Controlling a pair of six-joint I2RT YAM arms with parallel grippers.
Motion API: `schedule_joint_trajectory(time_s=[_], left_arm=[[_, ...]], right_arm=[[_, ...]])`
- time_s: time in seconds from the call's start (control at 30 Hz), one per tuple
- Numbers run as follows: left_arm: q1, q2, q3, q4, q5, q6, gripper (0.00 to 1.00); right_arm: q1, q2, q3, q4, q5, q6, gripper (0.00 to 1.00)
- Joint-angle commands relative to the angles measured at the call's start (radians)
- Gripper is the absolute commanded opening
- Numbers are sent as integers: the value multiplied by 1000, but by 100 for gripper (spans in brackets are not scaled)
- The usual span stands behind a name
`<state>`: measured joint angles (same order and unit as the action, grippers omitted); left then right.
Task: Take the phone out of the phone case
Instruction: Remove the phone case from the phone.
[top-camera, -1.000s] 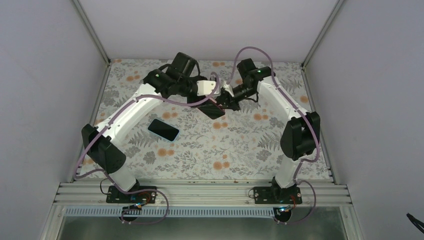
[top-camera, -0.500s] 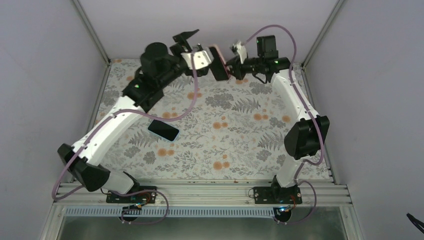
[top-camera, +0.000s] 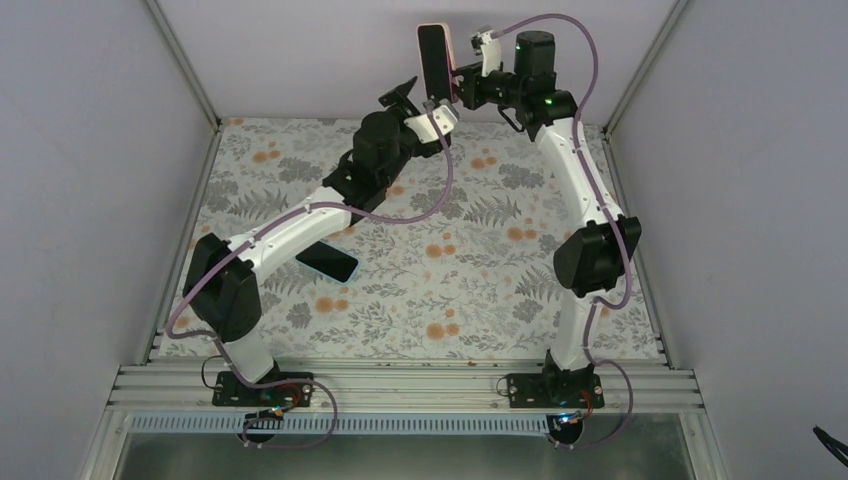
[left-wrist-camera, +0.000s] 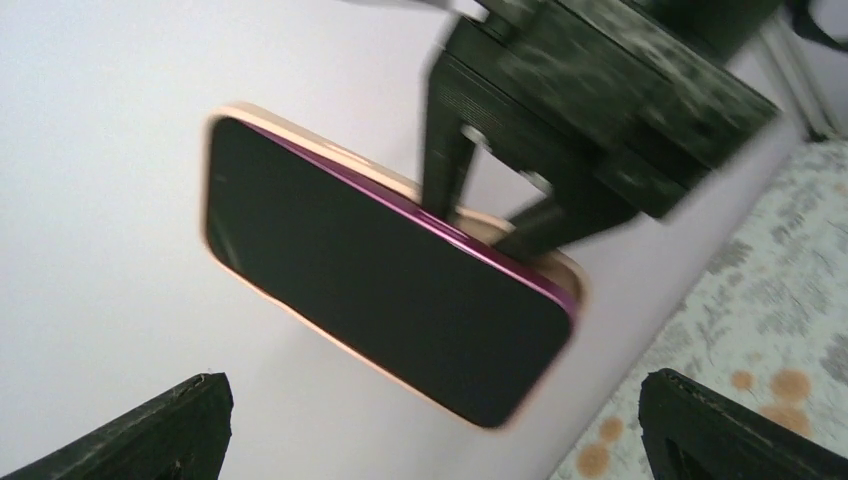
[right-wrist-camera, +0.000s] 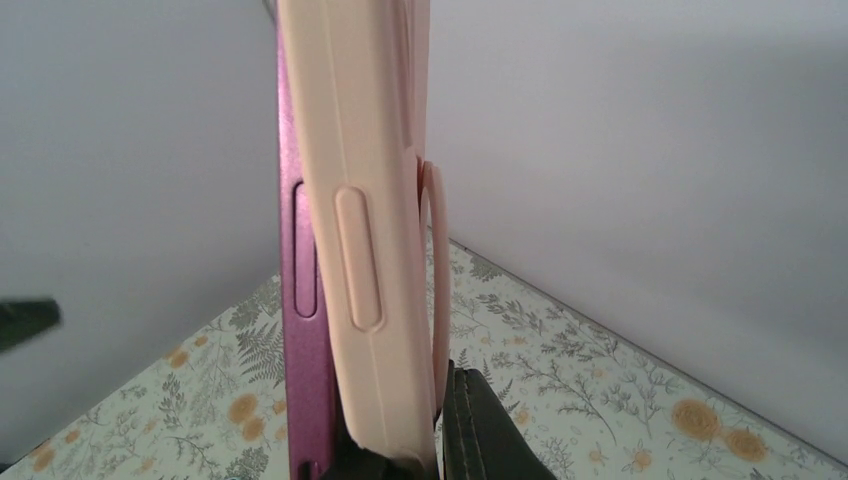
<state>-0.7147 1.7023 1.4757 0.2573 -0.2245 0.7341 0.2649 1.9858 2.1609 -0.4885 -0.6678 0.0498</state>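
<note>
A dark-screened phone (top-camera: 433, 58) sits in a pale pink phone case (top-camera: 450, 62), held upright high in front of the back wall. My right gripper (top-camera: 462, 88) is shut on the phone case from its back side. In the right wrist view the phone's purple side (right-wrist-camera: 298, 330) stands next to the case's pink edge (right-wrist-camera: 365, 200), and a black finger (right-wrist-camera: 485, 430) presses the case's back. My left gripper (top-camera: 420, 102) hangs open just below the phone, touching nothing. In the left wrist view the phone's screen (left-wrist-camera: 380, 280) faces the open left gripper (left-wrist-camera: 440, 430).
A second dark phone with a bluish edge (top-camera: 327, 259) lies flat on the floral table (top-camera: 480, 290), under the left arm's forearm. White walls close in the back and both sides. A metal rail (top-camera: 400, 385) runs along the near edge.
The right gripper lifted the cased phone from well above the table to high against the back wall. The left gripper opened wide, came off the phone and followed it upward.
</note>
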Motion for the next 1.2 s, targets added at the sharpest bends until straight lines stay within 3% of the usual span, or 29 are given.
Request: schedule_joint_trajectory(time_s=[0.0, 0.23, 0.87, 1.0, 1.17], left_arm=[[4, 44, 74, 127, -55, -71, 100], [4, 144, 185, 36, -24, -125, 100], [47, 196, 248, 50, -144, -160, 98], [37, 211, 240, 188, -281, -100, 99], [41, 226, 231, 451, -395, 108, 100]], right_arm=[[-4, -5, 12, 69, -2, 41, 3], [-5, -2, 12, 80, -22, 52, 3], [4, -38, -39, 105, -44, 72, 3], [8, -47, -75, 118, -73, 96, 3], [9, -67, -145, 133, -117, 107, 3]])
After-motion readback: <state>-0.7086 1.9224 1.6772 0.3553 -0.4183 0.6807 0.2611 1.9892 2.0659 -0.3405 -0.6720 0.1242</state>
